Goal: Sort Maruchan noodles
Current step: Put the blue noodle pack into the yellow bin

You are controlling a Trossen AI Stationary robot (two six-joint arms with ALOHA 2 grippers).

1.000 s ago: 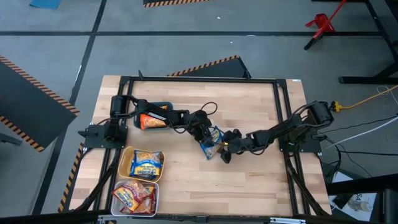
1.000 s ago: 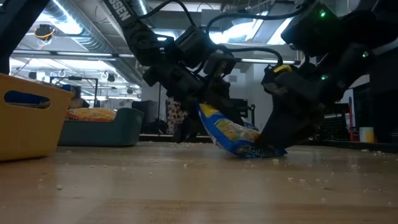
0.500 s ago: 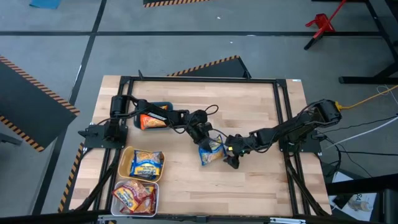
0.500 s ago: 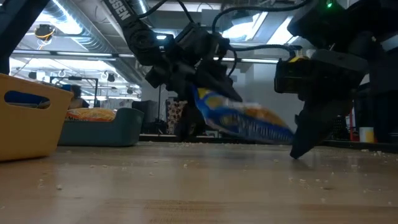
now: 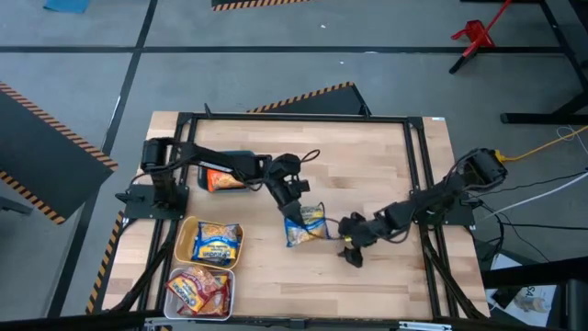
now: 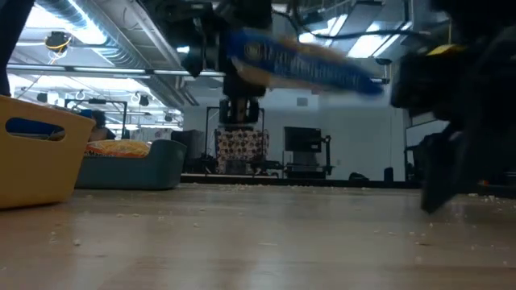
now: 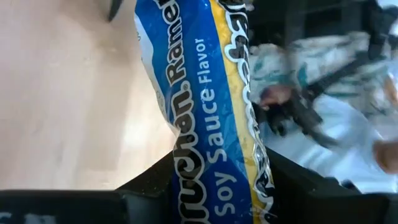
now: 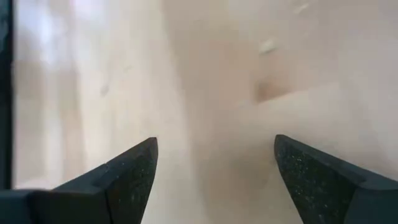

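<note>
A blue Maruchan noodle packet [image 5: 306,226] hangs high over the middle of the table, with my left gripper [image 5: 293,208] shut on it; the low view shows the packet [image 6: 302,61] well above the wood. My right gripper [image 5: 353,255] stands open to the packet's right, low over bare table, with nothing between its fingers [image 8: 127,174]. An orange packet [image 5: 223,179] lies in the teal tray [image 5: 241,156], another blue one [image 5: 217,245] in the yellow tray [image 5: 184,241], and red ones [image 5: 198,290] in the white tray [image 5: 230,292]. My left gripper pinches the blue packet between its two fingers [image 7: 144,186] at the end nearest the wrist [image 7: 208,186]. The packet reaches out ahead of the fingers, along them. It is lifted clear of the table and lies close to level [image 6: 339,72].
The three trays stand along the table's left side, the teal one [image 6: 129,169] farthest back and the yellow one [image 6: 36,153] nearer. A black frame [image 5: 418,165] rims the table. Crumbs dot the wood. Bare wood [image 5: 367,165] lies at the middle and right.
My left gripper has risen and tipped up toward level, lifting the blue packet, whose lower end was on the table, clear and nearly level. My right gripper has drawn back from the packet toward the table's near right and stays open.
</note>
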